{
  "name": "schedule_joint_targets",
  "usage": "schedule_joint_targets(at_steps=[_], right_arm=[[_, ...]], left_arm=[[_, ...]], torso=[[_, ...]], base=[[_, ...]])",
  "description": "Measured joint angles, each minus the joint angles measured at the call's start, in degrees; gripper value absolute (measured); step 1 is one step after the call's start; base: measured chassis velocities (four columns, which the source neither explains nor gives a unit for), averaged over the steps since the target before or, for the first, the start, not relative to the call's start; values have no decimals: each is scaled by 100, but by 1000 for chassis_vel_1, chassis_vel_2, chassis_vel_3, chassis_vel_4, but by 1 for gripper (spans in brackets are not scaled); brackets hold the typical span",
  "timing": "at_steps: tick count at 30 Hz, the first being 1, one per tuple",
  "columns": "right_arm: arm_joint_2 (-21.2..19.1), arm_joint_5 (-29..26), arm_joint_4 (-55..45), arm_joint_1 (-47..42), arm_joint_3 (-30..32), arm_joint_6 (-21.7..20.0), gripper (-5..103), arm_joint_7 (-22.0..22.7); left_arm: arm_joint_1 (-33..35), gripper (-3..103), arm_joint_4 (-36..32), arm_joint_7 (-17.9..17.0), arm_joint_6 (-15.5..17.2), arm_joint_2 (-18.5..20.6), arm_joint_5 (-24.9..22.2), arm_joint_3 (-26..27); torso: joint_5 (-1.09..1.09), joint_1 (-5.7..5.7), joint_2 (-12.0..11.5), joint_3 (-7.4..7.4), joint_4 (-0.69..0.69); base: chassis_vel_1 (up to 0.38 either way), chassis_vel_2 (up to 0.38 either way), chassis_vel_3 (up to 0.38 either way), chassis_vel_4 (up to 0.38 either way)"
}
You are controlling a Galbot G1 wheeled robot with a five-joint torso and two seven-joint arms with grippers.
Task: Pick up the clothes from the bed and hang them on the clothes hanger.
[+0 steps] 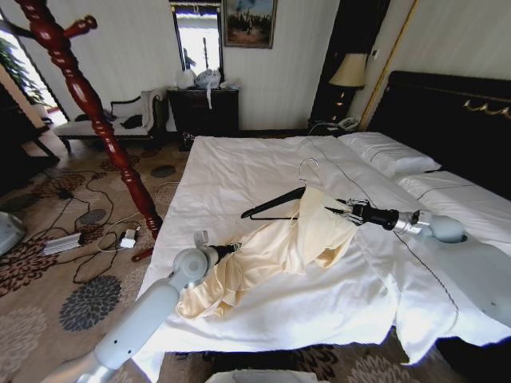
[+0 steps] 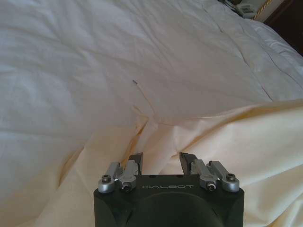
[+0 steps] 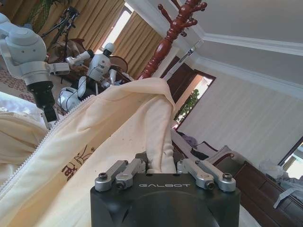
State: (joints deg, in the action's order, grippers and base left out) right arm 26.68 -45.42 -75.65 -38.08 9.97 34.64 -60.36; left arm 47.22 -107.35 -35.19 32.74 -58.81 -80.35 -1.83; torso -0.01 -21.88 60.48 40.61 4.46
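Observation:
The cream clothes (image 1: 271, 255) lie in a heap on the white bed (image 1: 239, 167), lifted at their far end. My right gripper (image 1: 339, 209) is shut on a bunched fold of the clothes (image 3: 118, 123), its own view showing the gripper (image 3: 158, 163) pinching the cloth. The dark clothes hanger (image 1: 275, 204) with its wire hook is held up above the bed; one arm of it is tucked under the raised fabric. My left gripper (image 1: 236, 248) sits at the near end of the garment. In its wrist view the left gripper (image 2: 162, 158) is open, fingers spread over the clothes (image 2: 227, 142).
A red-brown wooden coat stand (image 1: 96, 112) rises from the patterned carpet left of the bed, with cables and a power strip (image 1: 62, 242) by its foot. White pillows (image 1: 391, 152) and a dark headboard (image 1: 447, 104) are on the right.

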Motion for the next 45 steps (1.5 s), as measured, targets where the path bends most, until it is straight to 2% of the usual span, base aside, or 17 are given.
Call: schedule_joint_targets(at_steps=[6, 8, 12, 23, 33, 45], right_arm=[[11, 4, 0, -14, -6, 0, 23, 5], [11, 6, 0, -18, -6, 0, 23, 5], [8, 7, 3, -18, -3, 2, 23, 6], [-50, 7, 14, -55, 33, 23, 23, 6], [-42, 26, 17, -55, 27, 32, 23, 6], [-55, 40, -26, -85, 36, 38, 23, 6]], left_arm=[[89, 46, -246, -69, -25, 46, -138, 175], [139, 46, -250, -73, -31, 72, -125, 188], [235, 37, -209, -36, -37, 69, 1, 194], [307, 32, -141, 3, -40, 38, 76, 266], [394, 40, -257, 36, -65, 117, 56, 447], [502, 43, -274, 47, -72, 47, 136, 446]], torso=[[1, 0, 0, 0, 1], [0, 0, 0, 0, 0], [0, 0, 0, 0, 0], [0, 0, 0, 0, 0], [0, 0, 0, 0, 0], [0, 0, 0, 0, 0]], base=[[0, 0, 0, 0], [0, 0, 0, 0], [0, 0, 0, 0], [0, 0, 0, 0], [0, 0, 0, 0], [0, 0, 0, 0]])
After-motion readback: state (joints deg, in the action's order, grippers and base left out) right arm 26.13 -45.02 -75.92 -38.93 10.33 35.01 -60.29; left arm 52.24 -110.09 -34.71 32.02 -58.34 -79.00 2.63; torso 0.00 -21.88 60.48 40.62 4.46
